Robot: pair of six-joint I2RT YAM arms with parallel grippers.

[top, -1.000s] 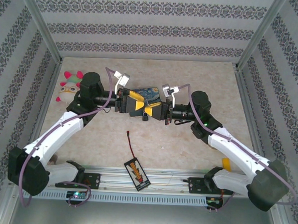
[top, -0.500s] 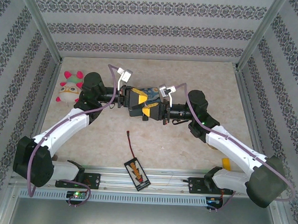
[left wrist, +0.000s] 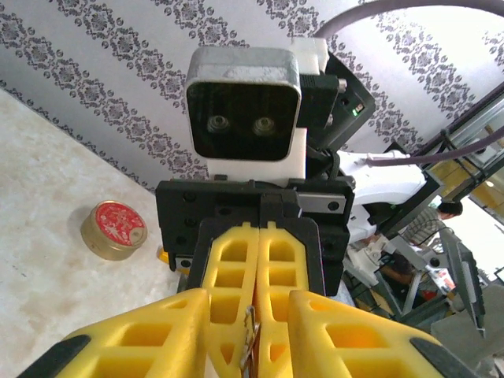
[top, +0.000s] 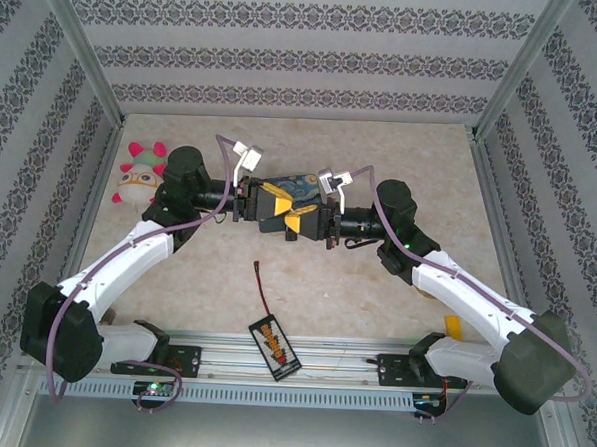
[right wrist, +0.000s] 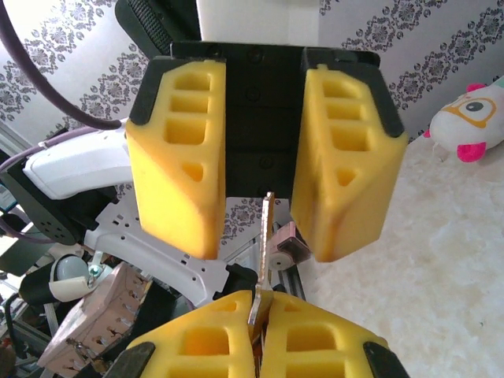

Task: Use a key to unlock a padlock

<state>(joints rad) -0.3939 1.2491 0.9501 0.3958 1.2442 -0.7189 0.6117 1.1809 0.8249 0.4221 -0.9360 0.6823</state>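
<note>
My right gripper (right wrist: 260, 299) is shut on the key (right wrist: 266, 236), a thin metal strip seen edge-on. Its blade sticks out past the yellow fingertips. My left gripper (right wrist: 268, 252) faces it nose to nose, open, with the blade in the gap between its fingers and touching neither. In the left wrist view the right gripper's closed fingers (left wrist: 236, 268) sit between my own spread ones, and a bit of the key (left wrist: 250, 340) shows at their seam. From above, the left gripper (top: 277, 207) and the right gripper (top: 301, 222) meet over mid-table. The padlock is hidden.
A blue-and-yellow painted tin (top: 296, 183) lies under the two grippers. A plush toy (top: 139, 180) sits at the back left. A flat black pack with an orange label (top: 272, 344) and a red wire (top: 260, 282) lies near the front rail. A round red-lidded tin (left wrist: 114, 230) rests on the table.
The left gripper's jaws have narrowed from a wider opening. Both grippers have barely moved. The right gripper has kept its hold on the key.
</note>
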